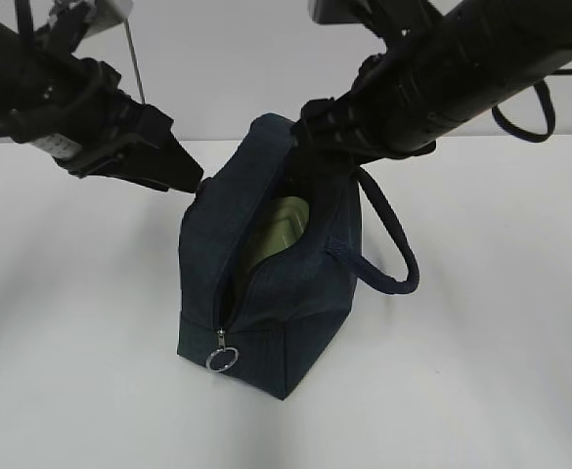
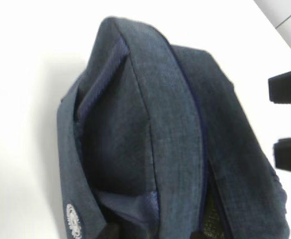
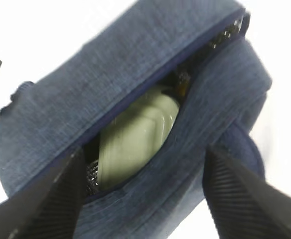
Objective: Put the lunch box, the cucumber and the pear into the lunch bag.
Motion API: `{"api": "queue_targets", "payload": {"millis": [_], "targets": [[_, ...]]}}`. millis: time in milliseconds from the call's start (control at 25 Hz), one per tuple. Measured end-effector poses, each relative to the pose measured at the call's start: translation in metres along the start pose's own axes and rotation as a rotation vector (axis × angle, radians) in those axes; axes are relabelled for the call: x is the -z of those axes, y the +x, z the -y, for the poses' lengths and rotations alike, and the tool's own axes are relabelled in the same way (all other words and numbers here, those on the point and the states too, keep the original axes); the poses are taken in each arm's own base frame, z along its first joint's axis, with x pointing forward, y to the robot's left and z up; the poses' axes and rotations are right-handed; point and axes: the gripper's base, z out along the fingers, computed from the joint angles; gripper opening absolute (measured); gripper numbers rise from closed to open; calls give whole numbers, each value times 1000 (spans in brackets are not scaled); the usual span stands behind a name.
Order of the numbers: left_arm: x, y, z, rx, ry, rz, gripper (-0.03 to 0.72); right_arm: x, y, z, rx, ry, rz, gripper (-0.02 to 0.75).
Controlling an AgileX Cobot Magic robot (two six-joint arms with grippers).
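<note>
The navy lunch bag [image 1: 266,313] stands upright in the middle of the white table with its top zipper open. The lunch box [image 1: 284,230] lies inside; its sage-green ridged lid shows through the opening, also in the right wrist view [image 3: 135,139]. The cucumber and pear are hidden. My left gripper [image 1: 196,184] is at the bag's upper left edge; in the left wrist view [image 2: 152,233] only its tips show, with a fold of bag fabric [image 2: 170,124] between them. My right gripper [image 1: 315,122] is open over the bag's far end, and its fingers [image 3: 60,199] straddle the bag's right wall [image 3: 195,149].
The zipper's metal ring pull [image 1: 221,360] hangs at the bag's near lower end. The looped strap handle [image 1: 398,244] sticks out to the right. The right gripper's fingers [image 2: 287,87] show at the right edge of the left wrist view. The white table [image 1: 481,371] surrounds the bag.
</note>
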Motion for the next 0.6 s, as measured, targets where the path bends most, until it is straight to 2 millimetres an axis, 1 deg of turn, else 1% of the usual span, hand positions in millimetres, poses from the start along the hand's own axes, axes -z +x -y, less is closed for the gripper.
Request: {"api": "queue_targets", "payload": {"millis": [120,200,240,320,440,600], "targets": [[17,12,6,-9,-42,79,271,16,5,-1,19,3,35,556],[29,23,9,-18,-78,143,271,22,16,-2,22,-2,59,556],[31,30,9,-17,-93,161,271,27,22,-3,24,-14,81,555],[39,42,11,-24,-120,203,271,32,41,-7,26,-36,135,554],[44,60,11,-35,-158,243,271,35,73,-21,76,-62,212,554],[52,79,11,-51,-198,296,273,26,117,-45,166,-93,225,533]]}}
